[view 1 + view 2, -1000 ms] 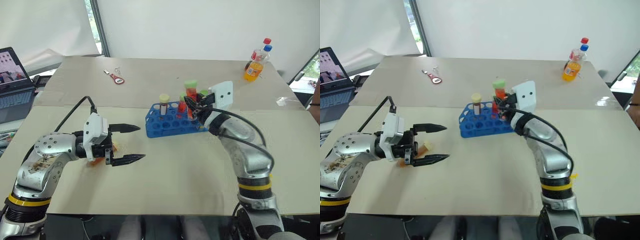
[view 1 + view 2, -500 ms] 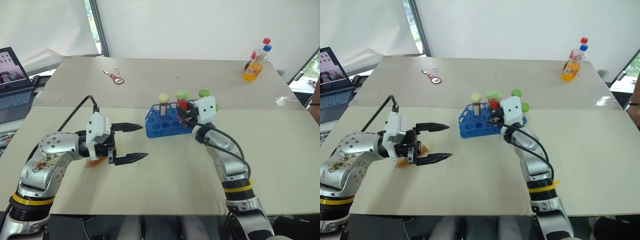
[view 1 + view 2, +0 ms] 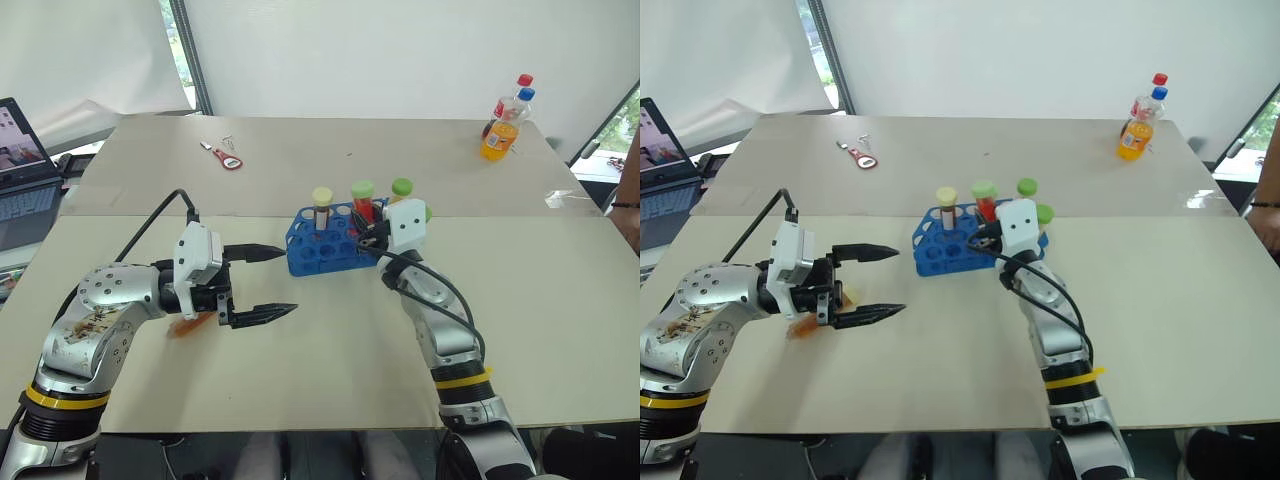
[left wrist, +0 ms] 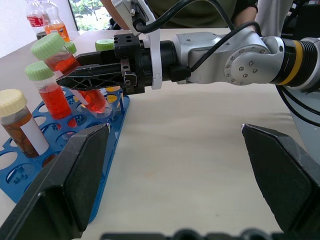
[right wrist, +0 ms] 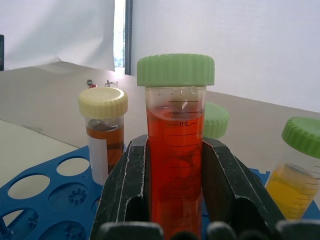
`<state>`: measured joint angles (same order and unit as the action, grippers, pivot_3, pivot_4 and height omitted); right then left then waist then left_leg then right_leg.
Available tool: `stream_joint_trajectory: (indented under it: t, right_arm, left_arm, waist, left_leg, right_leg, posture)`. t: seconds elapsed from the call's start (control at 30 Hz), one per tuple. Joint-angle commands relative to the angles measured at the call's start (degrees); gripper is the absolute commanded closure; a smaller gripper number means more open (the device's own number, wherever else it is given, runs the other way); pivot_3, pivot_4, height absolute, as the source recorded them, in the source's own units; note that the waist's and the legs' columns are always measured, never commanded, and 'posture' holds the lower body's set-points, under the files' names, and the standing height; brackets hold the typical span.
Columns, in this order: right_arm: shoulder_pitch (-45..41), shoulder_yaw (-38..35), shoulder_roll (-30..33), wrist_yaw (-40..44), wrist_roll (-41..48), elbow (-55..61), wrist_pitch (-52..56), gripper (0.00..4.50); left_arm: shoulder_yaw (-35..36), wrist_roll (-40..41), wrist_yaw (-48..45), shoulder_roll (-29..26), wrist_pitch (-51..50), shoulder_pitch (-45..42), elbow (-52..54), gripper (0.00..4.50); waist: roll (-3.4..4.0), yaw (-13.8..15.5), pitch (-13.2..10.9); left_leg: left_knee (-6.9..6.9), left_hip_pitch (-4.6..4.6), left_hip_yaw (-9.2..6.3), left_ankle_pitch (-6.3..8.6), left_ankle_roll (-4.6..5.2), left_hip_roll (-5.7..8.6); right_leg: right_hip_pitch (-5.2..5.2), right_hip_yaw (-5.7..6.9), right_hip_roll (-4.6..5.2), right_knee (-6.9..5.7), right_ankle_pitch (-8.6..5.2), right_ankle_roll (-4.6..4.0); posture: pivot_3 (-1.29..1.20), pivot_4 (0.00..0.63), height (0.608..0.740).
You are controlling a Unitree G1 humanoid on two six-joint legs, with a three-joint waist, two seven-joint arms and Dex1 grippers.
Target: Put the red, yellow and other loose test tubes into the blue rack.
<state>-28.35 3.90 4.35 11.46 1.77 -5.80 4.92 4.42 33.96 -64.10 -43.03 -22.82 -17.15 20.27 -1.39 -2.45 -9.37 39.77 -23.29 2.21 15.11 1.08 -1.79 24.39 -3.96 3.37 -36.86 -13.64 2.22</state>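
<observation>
- Red tube (image 5: 175,150) with its green cap, pinched between the right gripper (image 4: 95,75) fingers, has come down since a second ago and is now just over the blue rack (image 3: 325,250).
- Amber tube (image 5: 104,132) and yellow tube (image 5: 295,170) stand in the rack beside it.
- Left gripper (image 3: 268,283) stays spread wide and empty, well left of the rack.

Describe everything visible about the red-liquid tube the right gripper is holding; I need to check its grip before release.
The red tube is clear plastic with printed graduations and a ribbed green cap, filled with red liquid nearly to the cap. It stands roughly upright, clamped between the jaws of the right gripper at mid-body, over the blue rack, its lower end reaching down to the holes. An amber tube and a yellow one stand nearby.
</observation>
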Motion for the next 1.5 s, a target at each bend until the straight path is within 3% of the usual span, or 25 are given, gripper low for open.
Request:
stream_joint_trajectory:
  t: [0.03,0.57,0.63,0.83,0.87,0.97,1.1,1.2,1.33,1.5]
  right_arm:
    - [-0.06,-0.09,-1.22,-1.5,-0.51,-0.46,-3.41,3.51]
    - [2.71,-1.92,-7.86,-4.82,1.34,-6.01,-11.97,3.51]
    - [3.22,-1.87,-8.28,-4.23,1.7,-6.2,-12.99,2.45]
    - [6.36,-1.03,-5.62,-3.01,-0.19,-2.19,-10.32,0.35]
    - [7.38,-0.66,-4.62,-2.33,-0.48,-0.66,-9.51,0.05]
    - [11.68,-0.27,0.43,1.75,0.13,7.33,-5.51,0.05]
    - [17.74,1.49,12.1,14.58,4.26,20.16,2.62,0.05]
    - [19.01,0.88,19.34,21.95,8.54,25.51,6.86,0.05]
    - [13.44,-0.62,29.8,33.67,19.82,32.29,20.68,0.05]
    - [4.16,0.98,35.35,39.84,29.72,35.65,33.76,0.05]
  left_arm:
    - [0.76,1.19,0.52,-0.24,-0.38,-0.99,1.85,0.0]
    - [3.66,6.75,15.45,3.57,-10.06,-0.34,8.26,0.0]
    - [3.59,6.14,16.76,3.31,-10.49,-0.34,8.61,0.0]
    - [2.9,4.81,18.27,1.34,-12.21,-0.49,8.16,0.0]
    - [2.79,4.62,18.0,0.38,-12.88,-0.54,7.86,0.0]
    - [2.71,3.85,17.83,-3.85,-15.9,-1.38,8.09,0.0]
    - [1.69,1.84,16.51,-12.3,-21.01,-2.86,7.86,0.0]
    - [0.79,1.14,15.82,-15.41,-22.78,-4.05,7.88,0.0]
    - [-3.8,-1.5,12.79,-24.0,-28.93,-5.47,7.4,0.0]
    - [-7.48,-3.35,9.68,-28.9,-32.82,-7.66,3.89,0.0]
  waist:
    - [0.0,-0.03,0.0]
    - [0.0,-0.15,0.0]
    - [0.0,-0.17,0.0]
    - [0.0,-0.11,0.0]
    - [0.0,-0.02,0.0]
    - [0.0,0.11,0.0]
    - [-0.01,0.12,-0.01]
    - [-0.02,0.08,-0.02]
    - [-0.07,-0.21,-0.08]
    - [-0.1,0.35,-0.11]
  left_leg:
    - [0.0,0.0,0.0,0.0,0.0,0.0]
    - [-0.01,0.05,-0.07,0.0,-0.01,-0.04]
    - [-0.02,0.06,-0.07,0.0,-0.01,-0.03]
    - [-0.03,0.05,-0.07,0.0,-0.03,-0.02]
    - [-0.04,0.04,-0.08,-0.01,-0.03,-0.02]
    - [-0.03,0.03,-0.08,-0.01,-0.03,0.02]
    - [-0.02,0.02,-0.08,0.0,-0.03,0.05]
    - [-0.03,0.1,-0.06,0.0,-0.02,0.02]
    - [-0.02,0.15,0.01,-0.01,-0.02,-0.02]
    - [-0.03,0.15,0.02,-0.01,-0.01,-0.07]
  right_leg:
    - [0.0,0.0,0.0,-0.02,0.0,0.0]
    - [-0.01,-0.01,0.02,-0.22,0.01,-0.01]
    - [-0.01,-0.01,0.02,-0.21,0.01,-0.01]
    - [-0.01,-0.01,0.03,-0.22,0.01,-0.01]
    - [-0.01,-0.01,0.04,-0.21,0.01,-0.02]
    - [-0.02,-0.01,0.06,-0.19,0.01,-0.01]
    - [-0.02,0.0,0.05,0.02,-0.01,0.01]
    - [-0.08,0.0,0.0,0.07,-0.02,0.0]
    - [-0.08,-0.05,-0.07,0.06,-0.04,-0.03]
    - [-0.09,0.01,-0.14,0.06,-0.08,-0.09]
  posture:
    - [0.0,0.15,0.74]
    - [0.0,0.15,0.74]
    - [0.0,0.15,0.74]
    - [0.0,0.15,0.74]
    - [0.0,0.15,0.74]
    - [0.0,0.15,0.74]
    - [0.0,0.15,0.74]
    - [0.0,0.15,0.74]
    - [0.0,0.15,0.74]
    - [0.0,0.15,0.74]
